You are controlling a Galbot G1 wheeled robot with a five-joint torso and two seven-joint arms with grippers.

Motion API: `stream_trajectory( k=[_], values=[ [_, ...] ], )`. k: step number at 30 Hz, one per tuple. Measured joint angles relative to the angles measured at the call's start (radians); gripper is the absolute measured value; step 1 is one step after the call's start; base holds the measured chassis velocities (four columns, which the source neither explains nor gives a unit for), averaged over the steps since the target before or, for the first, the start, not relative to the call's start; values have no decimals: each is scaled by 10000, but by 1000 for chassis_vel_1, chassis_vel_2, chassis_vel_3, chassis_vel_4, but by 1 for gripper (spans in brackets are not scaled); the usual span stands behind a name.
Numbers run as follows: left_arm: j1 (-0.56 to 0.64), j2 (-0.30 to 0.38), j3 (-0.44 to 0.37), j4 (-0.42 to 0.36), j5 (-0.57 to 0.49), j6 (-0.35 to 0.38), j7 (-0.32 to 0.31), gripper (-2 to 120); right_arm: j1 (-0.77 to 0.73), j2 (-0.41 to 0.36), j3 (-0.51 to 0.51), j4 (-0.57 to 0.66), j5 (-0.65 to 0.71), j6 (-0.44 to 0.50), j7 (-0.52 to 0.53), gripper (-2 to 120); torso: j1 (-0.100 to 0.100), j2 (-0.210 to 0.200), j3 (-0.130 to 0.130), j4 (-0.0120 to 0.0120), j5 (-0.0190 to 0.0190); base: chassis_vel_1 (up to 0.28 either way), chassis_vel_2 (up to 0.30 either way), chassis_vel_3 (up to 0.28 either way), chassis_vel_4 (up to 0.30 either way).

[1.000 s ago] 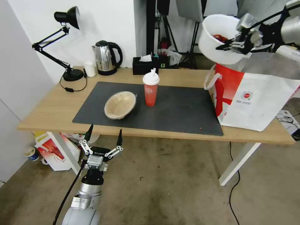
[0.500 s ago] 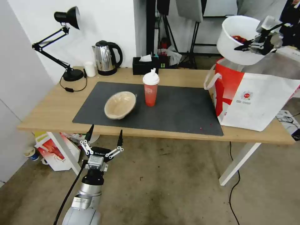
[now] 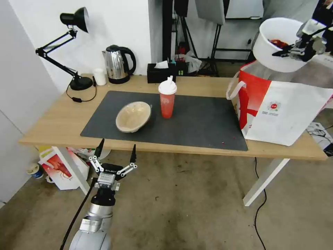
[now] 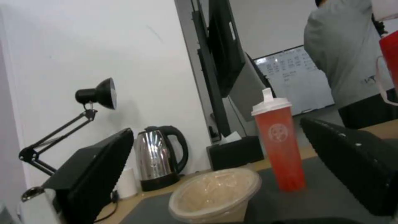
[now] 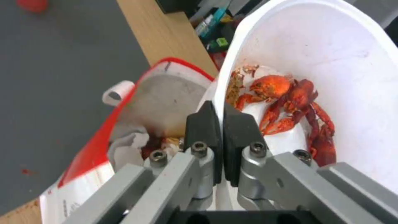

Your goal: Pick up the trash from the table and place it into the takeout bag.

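Up front, light-wood worktop carries dark grey mat; takeout bag stands at its right end. White bowl hangs tilted above bag mouth, right gripper fingers pinching rim. Right wrist view adds red crayfish scraps inside bowl, foil lining below. Tan paper bowl and red drink cup sit side by side on mat. Left gripper waits in front of worktop edge, fingers spread. Lamp, kettle along back wall; concrete floor.
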Motion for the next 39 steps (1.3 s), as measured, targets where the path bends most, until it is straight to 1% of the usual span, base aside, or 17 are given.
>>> stream_trajectory(
  k=[15, 22, 25, 26, 27, 29, 30, 31, 32, 33, 36, 37, 38, 39],
  values=[
    [-50, -42, 42, 25, 13, 0, 9, 100, 90, 376, -284, -412, -456, 119, -297, 0, 0, 0, 0, -1, 0, 0, 0, 0, 0],
    [-73, -35, 46, 53, 16, 0, 13, 100, 130, 461, -380, -354, -515, 121, -316, 0, 0, 0, 0, -1, 0, 0, 0, 0, 0],
    [-89, -33, 46, 80, 16, 0, 14, 100, 155, 465, -397, -300, -618, 119, -171, 0, 0, 0, 0, 0, -1, 0, 0, 0, 0],
    [-95, -31, 46, 87, 16, 0, 14, 100, 174, 464, -400, -279, -697, 107, -79, 4, 0, 0, 0, 0, -2, 0, 0, 0, 0],
    [-95, -31, 46, 87, 16, 0, 14, 100, 174, 464, -400, -279, -697, 107, -79, 4, 0, 0, 0, 0, -2, 0, 0, 0, 0],
    [-111, -19, 37, 96, 16, 0, 14, 100, 200, 442, -401, -248, -795, 64, 8, 14, 0, 0, 0, -1, -1, 0, 0, 0, 0],
    [-115, -16, 34, 97, 16, 0, 14, 100, 200, 433, -401, -243, -801, 53, 16, 16, 0, 0, 0, -1, -2, 0, 0, 0, 0],
    [-128, -6, 24, 97, 15, 0, 14, 100, 200, 416, -401, -232, -813, 41, 37, 23, 0, 0, 0, 0, -1, 0, 0, 0, 0],
    [-128, -6, 24, 97, 15, 0, 14, 100, 200, 416, -401, -232, -813, 41, 37, 23, 0, 0, 0, 0, -1, 0, 0, 0, 0],
    [-137, 1, 18, 97, 15, 0, 14, 100, 200, 400, -401, -225, -819, 35, 47, 26, -1, 0, 0, 0, -2, 0, 0, 0, 0],
    [-157, 9, -2, 118, 4, 0, 14, 100, 186, 376, -401, -218, -841, 12, 70, 41, 0, 0, 0, 0, -2, 0, 0, 0, 0],
    [-157, 9, -2, 118, 4, 0, 14, 100, 186, 376, -401, -218, -841, 12, 70, 41, 0, 0, 0, 0, -2, 0, 0, 0, 0],
    [-159, 9, -3, 122, 2, 0, 14, 100, 184, 375, -401, -217, -847, 8, 71, 44, 0, 0, 0, 0, -2, 0, 0, 0, 0],
    [-163, 8, -3, 128, -1, 0, 14, 100, 180, 369, -401, -212, -858, 1, 71, 51, -1, 0, 0, -1, -1, 0, 0, 0, 0]
  ],
)
